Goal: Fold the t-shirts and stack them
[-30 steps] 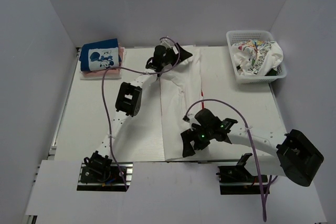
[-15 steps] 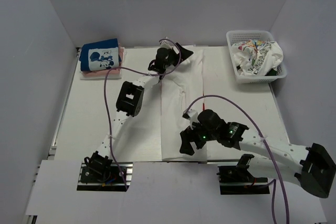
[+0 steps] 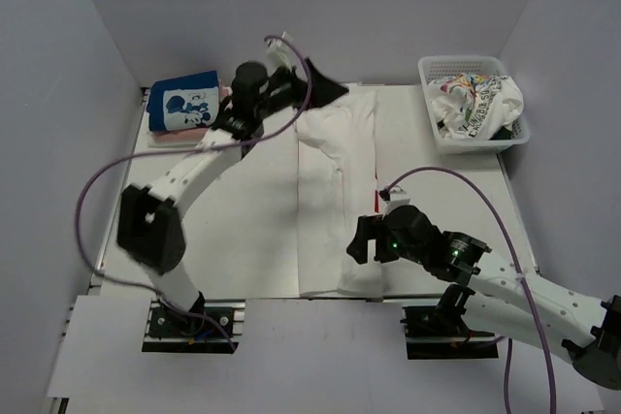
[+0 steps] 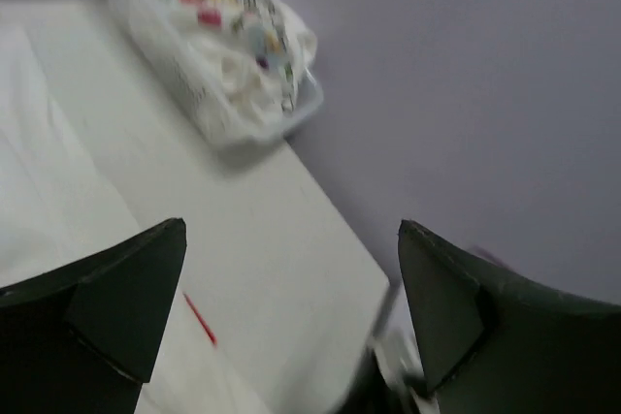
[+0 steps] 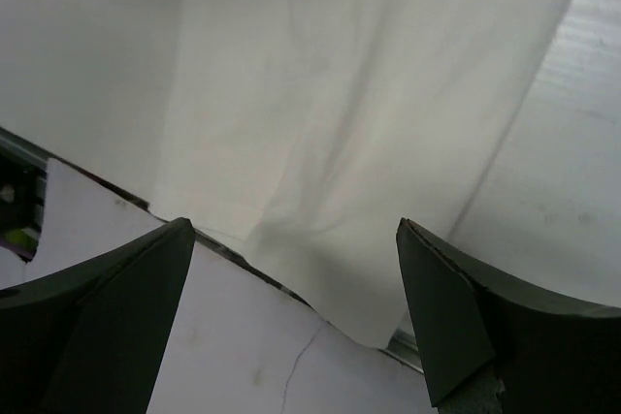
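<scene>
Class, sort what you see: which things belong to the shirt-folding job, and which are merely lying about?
Job: large white t-shirt; blue mouse-print t-shirt; pink t-shirt under it; cartoon-printed white t-shirt.
Lying about: white mesh basket, which only holds unfolded shirts.

A spread t-shirt (image 3: 335,201) lies down the middle of the table (image 3: 243,235). A folded stack (image 3: 184,109) sits at the far left corner, and a basket (image 3: 477,143) (shirts (image 3: 475,99) heaped inside) sits far right.
</scene>
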Tool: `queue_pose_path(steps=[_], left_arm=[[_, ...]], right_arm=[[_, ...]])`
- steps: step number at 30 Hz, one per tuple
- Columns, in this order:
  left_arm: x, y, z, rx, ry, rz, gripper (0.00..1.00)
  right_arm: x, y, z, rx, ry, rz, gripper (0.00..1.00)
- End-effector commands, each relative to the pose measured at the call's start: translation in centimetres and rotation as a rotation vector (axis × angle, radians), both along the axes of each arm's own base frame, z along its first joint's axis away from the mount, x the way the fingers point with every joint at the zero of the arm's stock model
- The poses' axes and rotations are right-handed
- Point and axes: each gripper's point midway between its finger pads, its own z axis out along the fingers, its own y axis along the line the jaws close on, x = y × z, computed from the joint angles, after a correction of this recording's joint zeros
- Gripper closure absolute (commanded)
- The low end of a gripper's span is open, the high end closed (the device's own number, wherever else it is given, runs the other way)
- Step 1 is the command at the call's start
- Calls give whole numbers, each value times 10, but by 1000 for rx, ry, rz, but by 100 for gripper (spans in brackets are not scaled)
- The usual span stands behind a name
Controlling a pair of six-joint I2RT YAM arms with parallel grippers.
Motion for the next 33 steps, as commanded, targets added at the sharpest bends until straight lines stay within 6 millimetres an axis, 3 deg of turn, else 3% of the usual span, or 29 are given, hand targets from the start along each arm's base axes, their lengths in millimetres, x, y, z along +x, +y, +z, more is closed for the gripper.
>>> queue_pose_path(steps=[1,2,4,6,8,9,10,11,13,16,18,19,20,21,26,30,33], left_arm=[[-90,26,-86,159,215,-26,0],[-121,40,-143,216,349,-22,0],[-166,46,-169,261,428,-74,0],[-214,66,-206,378,566,-82,0],[-249,79,-234,436,668,-89,0],[-264,79,-231,416,671,-130,0],[-287,83,-246,430,710,-173,0],[-298,84,-248,422,733,-194,0],[-313,91,-253,442,759,-197,0],[-341,99,-283,513,846,-230,7],[-348,95,-288,517,862,-261,11],[-353,95,-294,528,884,-264,16],[-356,96,-299,544,896,-270,29],[-360,94,-304,570,915,-279,32],[-368,97,-325,653,935,-276,42],[-365,89,-329,659,920,-292,47],[-369,89,-338,685,936,-310,55]], right_arm=[[-14,-25,-36,-88,164,-146,10],[-24,-33,-51,-123,232,-163,10],[-34,-35,-59,-137,286,-147,10],[-48,-37,-74,-154,344,-112,10],[-53,-42,-84,-173,378,-126,10],[-54,-43,-86,-174,390,-129,10],[-53,-43,-87,-175,393,-133,10],[-54,-41,-85,-171,390,-122,10],[-53,-40,-85,-161,389,-120,10],[-56,-39,-88,-141,397,-111,10],[-55,-36,-89,-129,398,-104,10],[-56,-35,-90,-133,405,-97,10],[-56,-35,-90,-136,407,-93,10],[-57,-34,-91,-136,413,-90,10],[-64,-34,-102,-140,462,-74,10],[-67,-38,-105,-169,491,-87,10],[-71,-39,-109,-162,516,-98,15]])
